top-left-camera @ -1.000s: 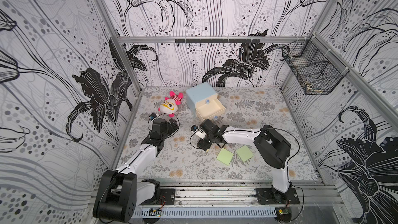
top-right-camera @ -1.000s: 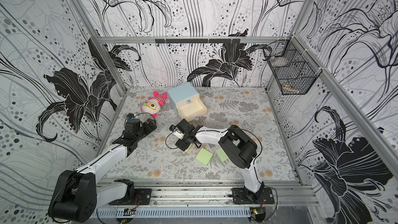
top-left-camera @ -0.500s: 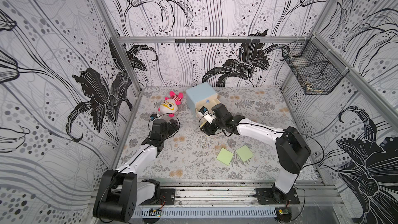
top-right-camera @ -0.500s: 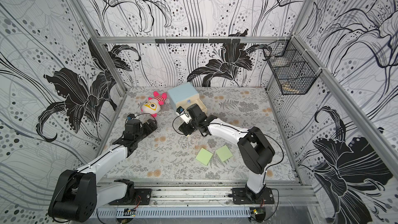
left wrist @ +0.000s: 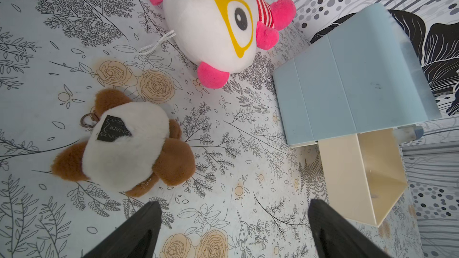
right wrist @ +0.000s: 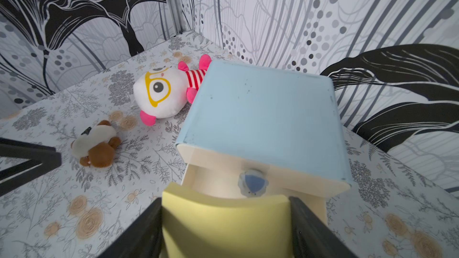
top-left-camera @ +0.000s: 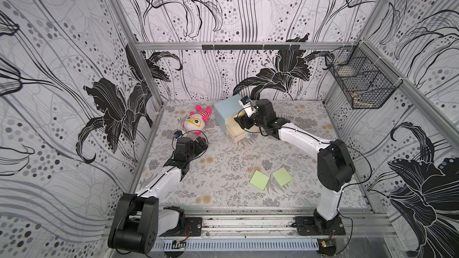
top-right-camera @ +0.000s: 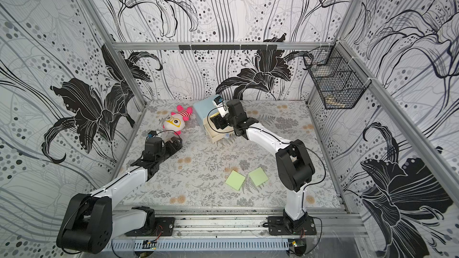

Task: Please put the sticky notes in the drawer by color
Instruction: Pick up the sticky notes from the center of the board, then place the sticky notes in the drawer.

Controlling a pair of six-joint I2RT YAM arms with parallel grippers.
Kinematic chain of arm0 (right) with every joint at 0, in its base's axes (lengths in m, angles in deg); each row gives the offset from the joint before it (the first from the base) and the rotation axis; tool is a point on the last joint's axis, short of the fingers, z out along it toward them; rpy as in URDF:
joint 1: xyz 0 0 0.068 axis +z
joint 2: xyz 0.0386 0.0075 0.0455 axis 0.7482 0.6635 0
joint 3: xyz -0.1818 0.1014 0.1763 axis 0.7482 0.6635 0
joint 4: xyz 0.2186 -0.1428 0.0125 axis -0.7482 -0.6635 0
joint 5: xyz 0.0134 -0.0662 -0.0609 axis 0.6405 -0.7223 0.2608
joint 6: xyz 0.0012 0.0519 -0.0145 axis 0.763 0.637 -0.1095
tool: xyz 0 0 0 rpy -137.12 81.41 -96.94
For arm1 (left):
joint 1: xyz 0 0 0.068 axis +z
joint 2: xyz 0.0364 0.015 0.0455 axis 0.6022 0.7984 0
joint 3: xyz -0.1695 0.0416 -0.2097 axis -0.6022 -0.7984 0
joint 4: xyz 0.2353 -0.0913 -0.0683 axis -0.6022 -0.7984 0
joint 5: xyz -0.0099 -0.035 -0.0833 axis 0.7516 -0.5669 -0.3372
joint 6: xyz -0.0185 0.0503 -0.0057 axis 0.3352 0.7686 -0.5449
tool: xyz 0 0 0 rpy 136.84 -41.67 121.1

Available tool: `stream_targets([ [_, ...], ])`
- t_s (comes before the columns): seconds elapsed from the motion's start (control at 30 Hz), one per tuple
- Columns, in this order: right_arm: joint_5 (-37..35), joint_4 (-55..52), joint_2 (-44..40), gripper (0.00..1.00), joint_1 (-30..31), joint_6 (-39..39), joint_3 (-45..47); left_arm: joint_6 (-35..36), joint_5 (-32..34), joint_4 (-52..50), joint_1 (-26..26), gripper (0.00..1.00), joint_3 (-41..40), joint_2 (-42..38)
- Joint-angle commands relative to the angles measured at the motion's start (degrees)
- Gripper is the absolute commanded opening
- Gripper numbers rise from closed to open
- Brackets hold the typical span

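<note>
The drawer chest [top-left-camera: 226, 110] [top-right-camera: 203, 109] is pale blue and stands at the back of the table, with one cream drawer [top-left-camera: 239, 134] [left wrist: 360, 174] pulled out. My right gripper [right wrist: 226, 202] [top-left-camera: 242, 121] is shut on a yellow sticky-note pad [right wrist: 223, 227], held just in front of the chest [right wrist: 260, 120] below a blue knob [right wrist: 253, 182] and over the pulled-out drawer. In both top views two light green pads [top-left-camera: 259, 180] [top-left-camera: 282, 176] [top-right-camera: 235, 180] [top-right-camera: 258, 176] lie flat on the near right of the table. My left gripper [left wrist: 233, 219] [top-left-camera: 202, 142] is open and holds nothing, near the table's left side.
A brown and white plush [left wrist: 124, 145] [right wrist: 95, 145] lies just ahead of my left gripper. A white and pink plush with yellow glasses [top-left-camera: 196, 122] [left wrist: 218, 21] lies left of the chest. A black wire basket [top-left-camera: 360, 83] hangs on the right wall.
My right arm has swung from the middle of the table up to the chest front with the yellow pad between its fingers. The left arm and the green pads have not moved.
</note>
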Motion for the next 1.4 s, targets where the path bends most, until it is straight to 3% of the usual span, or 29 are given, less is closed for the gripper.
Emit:
stream_targets([
  [0.0,-1.30,1.60,3.30,0.80,-0.87,0.58,-2.74,-0.15,-0.53,2.36,0.19,0.97,-0.26,0.94],
  [0.27,-0.41,3.09,6.56,0.81,-2.65,1.45,-2.55,0.10,-0.53,2.40,0.16,0.97,0.61,2.43],
  [0.5,0.01,4.06,8.08,0.88,-2.83,2.13,-1.57,0.11,-0.88,2.41,0.17,0.97,1.27,3.15],
  [0.67,-0.22,3.69,7.24,0.98,-2.93,1.99,-1.56,0.11,-1.01,2.23,0.21,0.97,1.93,3.31],
  [0.9,-2.39,3.10,3.48,0.99,-3.08,2.66,0.50,-0.09,-1.58,2.41,0.14,0.97,2.46,3.48],
  [1.13,-3.66,5.20,-2.01,0.98,-3.20,6.03,8.55,0.07,-2.46,3.17,-0.33,0.97,3.25,3.86],
  [1.37,-2.41,9.71,-11.85,0.94,-3.19,10.53,23.98,-0.68,1.33,4.47,-5.21,0.97,9.73,5.08],
])
